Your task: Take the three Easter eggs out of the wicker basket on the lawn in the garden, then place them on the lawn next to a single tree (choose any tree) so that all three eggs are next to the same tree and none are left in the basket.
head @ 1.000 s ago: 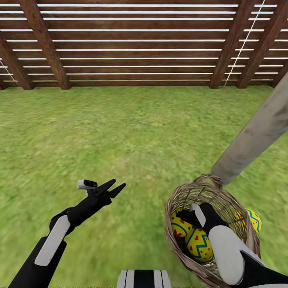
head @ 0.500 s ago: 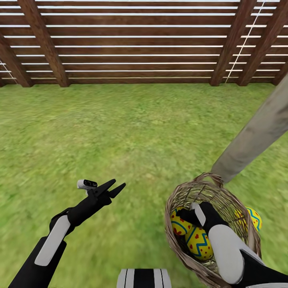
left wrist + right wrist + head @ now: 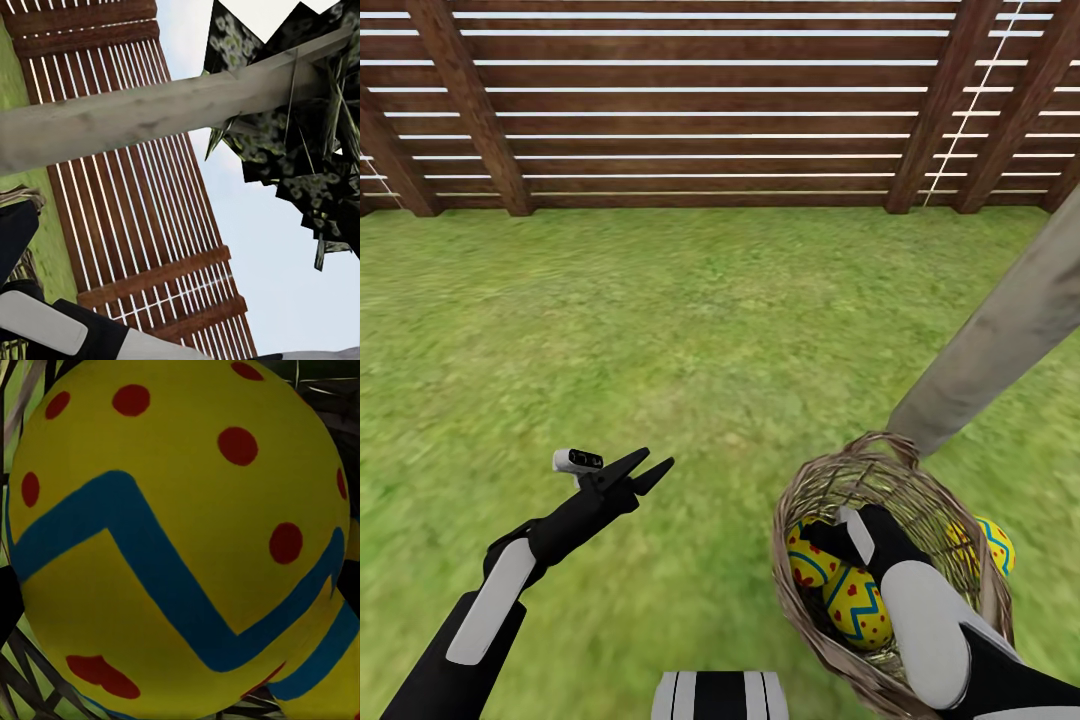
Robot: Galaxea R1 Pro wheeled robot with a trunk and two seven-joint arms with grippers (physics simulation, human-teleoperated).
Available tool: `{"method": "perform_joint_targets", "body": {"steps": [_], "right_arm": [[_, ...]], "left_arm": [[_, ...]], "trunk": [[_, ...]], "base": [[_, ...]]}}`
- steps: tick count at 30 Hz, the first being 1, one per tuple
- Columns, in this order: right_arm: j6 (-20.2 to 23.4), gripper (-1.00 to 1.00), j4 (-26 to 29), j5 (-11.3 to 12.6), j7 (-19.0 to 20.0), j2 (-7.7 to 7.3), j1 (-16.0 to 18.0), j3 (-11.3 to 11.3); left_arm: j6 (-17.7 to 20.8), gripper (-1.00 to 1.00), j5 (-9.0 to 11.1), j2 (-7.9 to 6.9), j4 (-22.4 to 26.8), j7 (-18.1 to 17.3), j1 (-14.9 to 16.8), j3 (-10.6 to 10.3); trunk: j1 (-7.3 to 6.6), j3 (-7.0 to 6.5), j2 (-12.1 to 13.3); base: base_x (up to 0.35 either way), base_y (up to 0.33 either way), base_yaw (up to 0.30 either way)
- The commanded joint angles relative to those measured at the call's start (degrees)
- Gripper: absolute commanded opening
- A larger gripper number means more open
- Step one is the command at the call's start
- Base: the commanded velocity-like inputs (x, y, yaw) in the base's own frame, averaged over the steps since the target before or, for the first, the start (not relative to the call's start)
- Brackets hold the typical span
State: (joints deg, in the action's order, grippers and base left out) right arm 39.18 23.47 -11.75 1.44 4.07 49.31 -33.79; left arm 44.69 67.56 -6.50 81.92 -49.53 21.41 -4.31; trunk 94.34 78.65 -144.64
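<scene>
Our right gripper [image 3: 830, 535] reaches into the basket [image 3: 805, 495] right against an egg [image 3: 176, 536], finger state unclear; our left gripper [image 3: 650, 468] hovers parted.

Flat, even daylight, bright except in the dim right wrist view; no clear light direction. No cast shadows on the lawn [image 3: 690, 330] under the arms, wicker basket [image 3: 830, 480] or tree trunk [image 3: 1000, 330]. No glare. Grass texture smears and streaks toward the near edges and left side, sharper mid-field. Fence [image 3: 700, 100] slats crisp, bright gaps between them blown to white. Trunk leans hard at the right edge: wide-angle distortion. Egg [image 3: 172, 532] in the right wrist view is very close, soft-edged. Sky [image 3: 270, 225] pale, washed out.
</scene>
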Motion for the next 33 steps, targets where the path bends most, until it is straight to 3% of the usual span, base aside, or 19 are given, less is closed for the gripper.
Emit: {"method": "perform_joint_targets", "body": {"steps": [1,17,20,33], "right_arm": [[0.3,-1.00,0.1,-2.9,-0.1,0.04,-0.4,-0.2],[0.3,-1.00,0.1,-2.9,-0.1,-0.12,-0.4,-0.2],[0.3,-1.00,0.1,-2.9,-0.1,-0.12,-0.4,-0.2],[0.3,-1.00,0.1,-2.8,-0.1,-0.03,-0.4,-0.2]], "left_arm": [[0.3,1.00,0.4,-0.04,0.0,0.0,0.0,-0.1],[0.3,1.00,0.5,-0.08,0.0,-0.2,0.0,0.0],[0.3,1.00,0.5,-0.02,0.0,-0.1,0.0,-0.1],[0.3,1.00,0.5,-0.03,0.0,-0.1,0.0,-0.1]], "trunk": [[0.03,0.06,0.0],[0.08,0.50,0.0],[0.00,-0.17,0.0],[-0.05,-0.61,0.0]], "base": [[0.000,0.000,0.000],[0.000,0.000,0.000],[0.000,0.000,0.000],[0.000,0.000,0.000]]}}
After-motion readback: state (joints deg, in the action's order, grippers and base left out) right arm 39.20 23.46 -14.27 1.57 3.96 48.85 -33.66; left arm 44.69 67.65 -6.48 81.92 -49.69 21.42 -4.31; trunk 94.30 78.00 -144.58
